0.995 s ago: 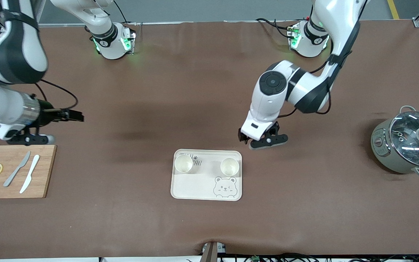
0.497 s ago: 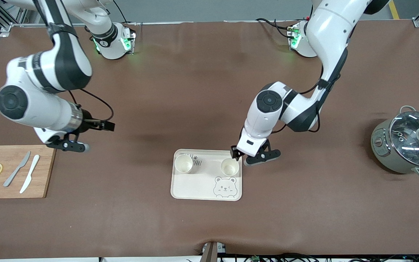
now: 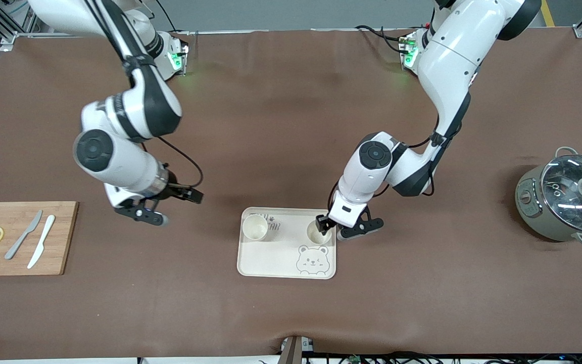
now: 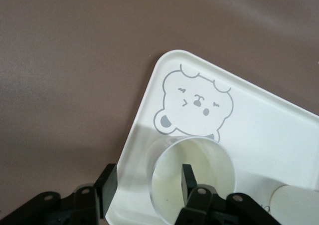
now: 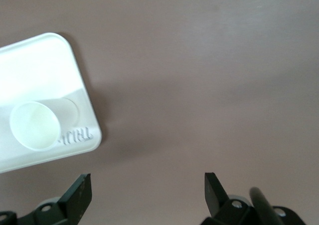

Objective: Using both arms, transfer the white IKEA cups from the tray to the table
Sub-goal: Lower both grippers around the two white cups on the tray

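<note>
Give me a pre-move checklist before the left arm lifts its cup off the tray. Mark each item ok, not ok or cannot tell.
1. Left tool straddles the wall of the cup nearest the left arm's end: one finger inside, one outside. Ok.
2. Grip firm on that cup's wall: fingers not visibly pressed against it. Cannot tell.
3. Cup upright on the tray: ok.
4. Second cup upright on the tray, apart from the first: ok.
5. Right tool open over bare table, not yet at its cup: not ok for a joint lift.
6. Table beside the tray toward the pot free for setting down: ok.
</note>
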Available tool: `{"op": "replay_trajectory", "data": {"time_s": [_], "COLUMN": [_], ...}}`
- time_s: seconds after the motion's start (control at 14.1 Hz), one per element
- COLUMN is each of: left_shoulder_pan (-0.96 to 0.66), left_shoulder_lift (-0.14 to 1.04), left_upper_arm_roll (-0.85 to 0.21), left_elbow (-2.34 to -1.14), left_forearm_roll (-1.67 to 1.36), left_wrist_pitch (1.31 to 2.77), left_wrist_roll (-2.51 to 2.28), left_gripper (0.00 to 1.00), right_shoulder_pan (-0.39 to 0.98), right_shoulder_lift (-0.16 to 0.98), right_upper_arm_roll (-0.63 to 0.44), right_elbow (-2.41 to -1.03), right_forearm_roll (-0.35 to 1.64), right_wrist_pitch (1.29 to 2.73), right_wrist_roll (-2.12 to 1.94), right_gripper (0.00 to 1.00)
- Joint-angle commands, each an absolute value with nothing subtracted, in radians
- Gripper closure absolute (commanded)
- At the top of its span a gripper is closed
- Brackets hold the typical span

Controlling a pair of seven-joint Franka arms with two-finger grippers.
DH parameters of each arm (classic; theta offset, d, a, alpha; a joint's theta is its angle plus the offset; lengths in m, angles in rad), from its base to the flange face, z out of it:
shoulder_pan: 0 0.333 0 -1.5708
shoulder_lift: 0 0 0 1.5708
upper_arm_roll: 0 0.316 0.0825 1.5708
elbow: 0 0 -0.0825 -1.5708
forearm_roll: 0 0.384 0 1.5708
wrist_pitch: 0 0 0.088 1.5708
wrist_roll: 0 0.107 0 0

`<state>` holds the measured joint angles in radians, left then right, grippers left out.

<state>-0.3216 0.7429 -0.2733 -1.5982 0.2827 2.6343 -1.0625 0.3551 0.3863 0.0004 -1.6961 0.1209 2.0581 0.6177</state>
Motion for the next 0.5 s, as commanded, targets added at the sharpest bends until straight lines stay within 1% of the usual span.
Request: {"op": "replay_trajectory", "data": {"time_s": [0.0, 0.14, 0.21, 0.43], "left_shoulder_pan": [-0.318, -0.318, -0.318, -0.313], "left_shoulder_lift": [0.755, 0.756, 0.755, 0.733], "left_upper_arm_roll": [-0.276, -0.276, -0.276, -0.276], "left_elbow": [-1.598, -1.598, -1.598, -1.594], "left_forearm_roll": [0.295, 0.287, 0.285, 0.287], "left_wrist_pitch": [2.646, 2.646, 2.646, 2.605], "left_wrist_roll": [-1.083, -1.081, -1.081, -1.074], "left_gripper": [0.65, 0.93, 1.0, 1.0], "right_shoulder_pan": [0.382, 0.405, 0.423, 0.474], "right_shoulder_lift": [0.451, 0.491, 0.514, 0.61], "right_upper_arm_roll": [-0.006, -0.006, -0.006, -0.006], "right_elbow": [-1.635, -1.594, -1.573, -1.467], "right_forearm_roll": [0.135, 0.137, 0.137, 0.13], "right_wrist_pitch": [2.092, 2.1, 2.117, 2.131], "right_wrist_roll": [0.682, 0.718, 0.75, 0.84], "right_gripper": [0.0, 0.0, 0.0, 0.0]}}
